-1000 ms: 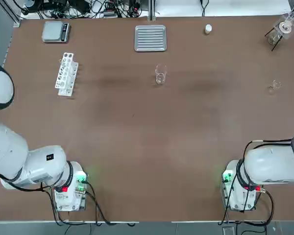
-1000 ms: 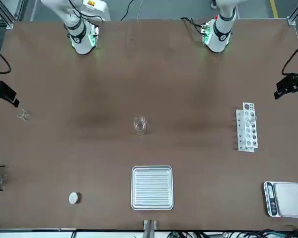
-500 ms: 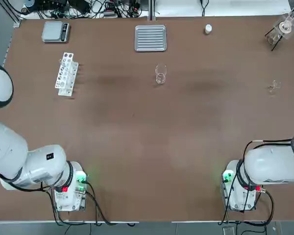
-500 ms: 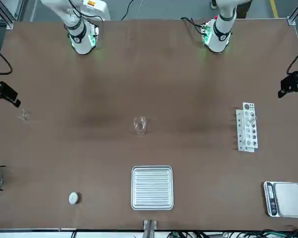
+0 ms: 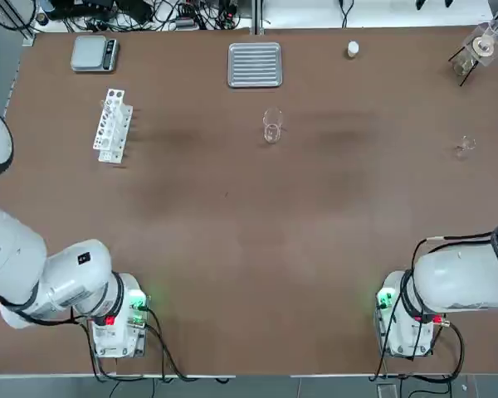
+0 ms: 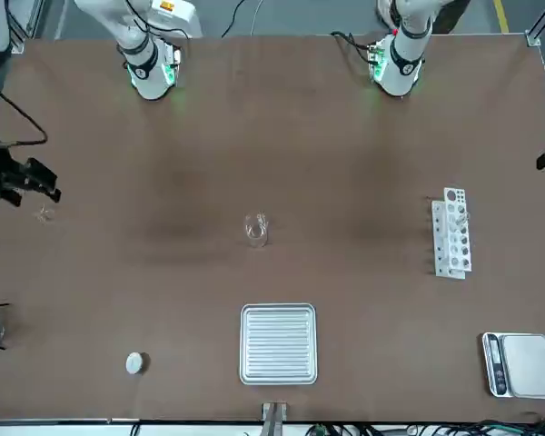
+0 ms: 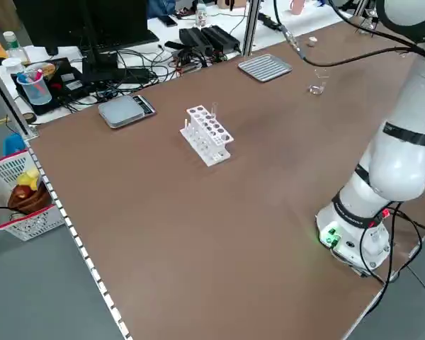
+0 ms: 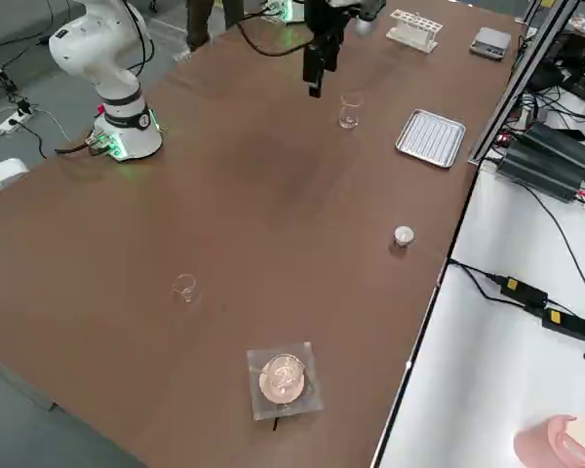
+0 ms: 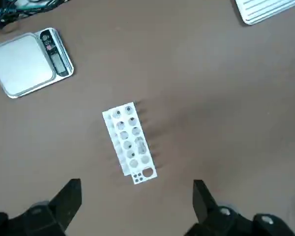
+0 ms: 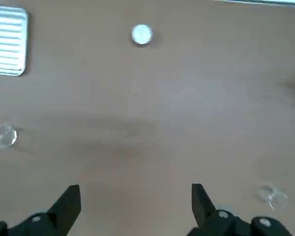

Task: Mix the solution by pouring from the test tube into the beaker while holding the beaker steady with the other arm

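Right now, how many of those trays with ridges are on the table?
1. The ridged tray lies flat between the beaker and the table edge farthest from the robot. No other shows.

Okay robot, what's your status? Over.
Both grippers, left and right, open and empty. Beaker upright mid-table, ungripped. Test tube in rack.

The brown worktop (image 7: 198, 234) stands on a grey floor (image 7: 42, 297). Beyond one edge, a white desk (image 7: 163, 28) carries a black monitor (image 7: 85, 21) and tangled cables (image 7: 127, 78). A white basket (image 7: 28, 198) with a red rim sits beside the worktop.
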Robot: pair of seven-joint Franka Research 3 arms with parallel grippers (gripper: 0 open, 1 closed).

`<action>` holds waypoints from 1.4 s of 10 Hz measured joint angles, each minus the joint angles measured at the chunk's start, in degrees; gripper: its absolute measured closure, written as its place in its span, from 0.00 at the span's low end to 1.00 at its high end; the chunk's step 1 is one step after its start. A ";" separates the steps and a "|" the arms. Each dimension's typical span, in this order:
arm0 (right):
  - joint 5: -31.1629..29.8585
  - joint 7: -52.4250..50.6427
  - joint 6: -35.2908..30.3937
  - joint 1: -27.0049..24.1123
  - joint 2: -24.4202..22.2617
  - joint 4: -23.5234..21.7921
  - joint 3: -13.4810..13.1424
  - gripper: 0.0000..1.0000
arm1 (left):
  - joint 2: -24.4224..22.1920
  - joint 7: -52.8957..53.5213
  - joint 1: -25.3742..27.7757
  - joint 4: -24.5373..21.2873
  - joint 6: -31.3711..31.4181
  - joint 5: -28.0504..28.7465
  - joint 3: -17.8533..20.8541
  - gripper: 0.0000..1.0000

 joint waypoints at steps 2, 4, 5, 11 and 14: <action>5.66 -9.53 3.06 0.05 2.68 -0.34 0.05 0.00 | 1.05 10.15 4.25 -0.13 0.00 -3.76 0.05 0.00; 13.26 -23.58 6.24 0.05 5.60 -0.73 0.10 0.00 | 3.24 21.90 9.32 -0.25 -0.03 -9.33 0.12 0.00; 18.39 -32.91 7.71 0.05 7.47 -1.08 0.10 0.00 | 4.36 28.36 11.56 -0.32 -0.07 -12.33 0.13 0.00; 43.53 -82.24 14.19 -0.68 18.32 -6.99 1.48 0.00 | 19.36 63.34 20.33 -1.24 -9.57 -32.93 0.17 0.00; 57.56 -99.03 14.44 -0.62 22.91 -11.74 2.77 0.00 | 24.91 73.01 21.07 -1.34 -12.47 -36.15 0.15 0.00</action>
